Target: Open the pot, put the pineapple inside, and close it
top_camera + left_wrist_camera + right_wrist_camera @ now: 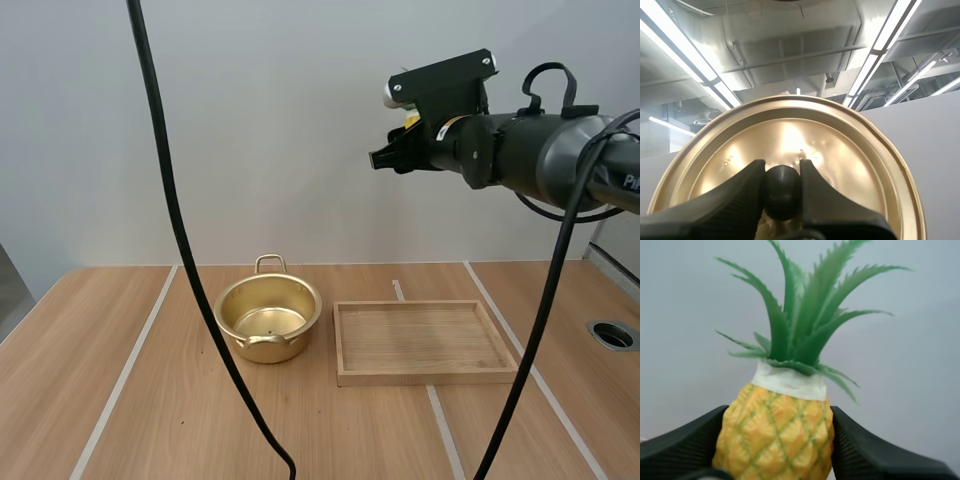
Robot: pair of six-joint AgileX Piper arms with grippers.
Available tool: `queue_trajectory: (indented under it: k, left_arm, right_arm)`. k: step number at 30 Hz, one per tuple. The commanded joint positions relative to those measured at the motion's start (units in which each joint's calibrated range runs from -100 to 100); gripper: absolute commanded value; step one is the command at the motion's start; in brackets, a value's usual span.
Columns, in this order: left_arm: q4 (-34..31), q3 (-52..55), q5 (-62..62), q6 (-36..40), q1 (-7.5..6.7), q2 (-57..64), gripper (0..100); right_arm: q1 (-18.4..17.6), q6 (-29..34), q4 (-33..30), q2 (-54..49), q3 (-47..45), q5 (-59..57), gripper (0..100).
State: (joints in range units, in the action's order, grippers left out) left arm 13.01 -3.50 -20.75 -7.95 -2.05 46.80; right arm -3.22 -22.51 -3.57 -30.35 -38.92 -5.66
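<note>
Pot (267, 318) open on the worktop (120, 400), with lid (790, 135) and pineapple (775, 435) each held by an arm.
Largest first, from my station: the worktop carries the wooden tray (420, 342) just right of the lidless golden pot, a small gap between them. My left fingers (735, 195) grip the lid, clamped on its black knob (782, 192). My right fingers (685, 440), raised high above the tray, pinch the pineapple by its yellow body, green leaves pointing away from the wrist.

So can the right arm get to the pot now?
Probably yes: the pot is open, the left gripper holds its lid, and the right gripper, gripping the pineapple, hangs higher up with nothing between.
</note>
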Motion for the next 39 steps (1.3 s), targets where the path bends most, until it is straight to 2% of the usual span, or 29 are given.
queue_trajectory:
  k: [1,9,13,31,39]
  left_arm:
    - [0.0,-0.4,0.6,0.4,0.05,0.4,0]
    - [0.0,-0.4,0.6,0.4,0.05,0.4,0]
    - [0.0,-0.4,0.6,0.4,0.05,0.4,0]
    - [0.0,-0.4,0.6,0.4,0.05,0.4,0]
    - [0.0,-0.4,0.6,0.4,0.05,0.4,0]
  right_arm:
    - [-2.1,-1.4,-0.2,1.5,0.4,1.2,0]
    - [-10.2,-4.1,-0.2,6.8,0.4,-2.0,0]
    - [-13.2,-4.8,-0.2,10.3,0.4,-3.1,0]
    - [-15.0,-5.7,2.3,23.4,0.4,-3.6,0]
    - [-18.5,-6.6,3.2,27.7,0.4,-3.6,0]
